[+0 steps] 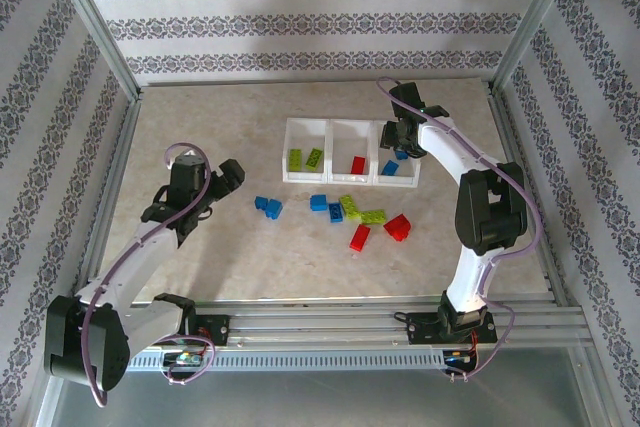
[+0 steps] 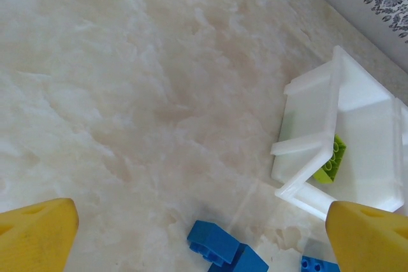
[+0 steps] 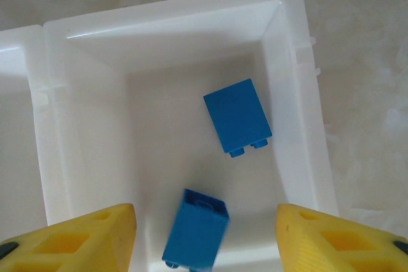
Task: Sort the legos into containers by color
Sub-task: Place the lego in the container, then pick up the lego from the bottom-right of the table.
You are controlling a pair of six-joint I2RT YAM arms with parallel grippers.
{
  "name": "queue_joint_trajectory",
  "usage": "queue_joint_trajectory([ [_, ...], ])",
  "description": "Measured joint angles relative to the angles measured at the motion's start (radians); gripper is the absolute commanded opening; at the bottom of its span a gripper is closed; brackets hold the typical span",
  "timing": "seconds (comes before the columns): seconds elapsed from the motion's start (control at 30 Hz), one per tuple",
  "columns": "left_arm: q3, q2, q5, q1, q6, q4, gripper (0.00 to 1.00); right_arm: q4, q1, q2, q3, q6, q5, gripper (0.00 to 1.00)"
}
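The white three-compartment tray (image 1: pixel 329 123) holds two green legos (image 1: pixel 304 158) on the left, a red one (image 1: pixel 358 164) in the middle and blue ones (image 1: pixel 390 167) on the right. My right gripper (image 1: pixel 400 137) hovers over the right compartment (image 3: pixel 299 93). It is open (image 3: pixel 205 221), and a blurred blue lego (image 3: pixel 196 237) sits loose below its fingers, touching neither. Another blue lego (image 3: pixel 237 116) lies on that compartment's floor. My left gripper (image 1: pixel 232 179) is open (image 2: pixel 201 221) well above the table, near a pair of blue legos (image 2: pixel 220 246).
Loose legos lie in front of the tray: blue ones (image 1: pixel 268 207) (image 1: pixel 327 206), green ones (image 1: pixel 362 211) and red ones (image 1: pixel 397 227) (image 1: pixel 359 237). The left wrist view shows the tray's left end (image 2: pixel 312 87) with a green lego (image 2: pixel 331 160) inside. Metal frame rails border the table.
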Motion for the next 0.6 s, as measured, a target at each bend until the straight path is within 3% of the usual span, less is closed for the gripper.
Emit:
queue_joint_trajectory([
  [0.27,-0.009,-0.03,-0.008,0.001,0.0,0.0,1.0,-0.001,0.001,-0.091,-0.075,0.012,0.0,0.59],
  [0.6,-0.06,-0.048,-0.008,0.001,-0.008,0.0,1.0,-0.008,0.075,-0.376,-0.42,0.137,0.0,0.6],
])
